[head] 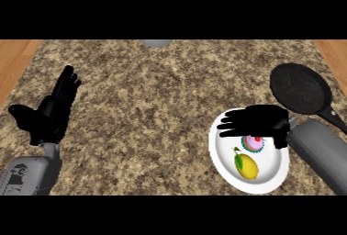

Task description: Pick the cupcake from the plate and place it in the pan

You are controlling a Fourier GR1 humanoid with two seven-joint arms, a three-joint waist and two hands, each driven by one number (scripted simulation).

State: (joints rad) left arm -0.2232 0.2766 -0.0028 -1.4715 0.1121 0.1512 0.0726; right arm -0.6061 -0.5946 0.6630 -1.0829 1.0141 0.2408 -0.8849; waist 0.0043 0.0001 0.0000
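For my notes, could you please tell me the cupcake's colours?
Pink frosting, red top, teal wrapper, on the small round cupcake; head view.

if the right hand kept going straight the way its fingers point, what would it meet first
The right hand points toward the view's left, over the plate; past its rim, bare counter shows, then the left hand. Height unclear.

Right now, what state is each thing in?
cupcake: on the plate, partly under the right hand, not lifted.
mango: lying on the plate, untouched.
plate: flat on the counter.
pan: empty, beyond the plate.
right hand: open, over the cupcake.
left hand: open, resting at left.
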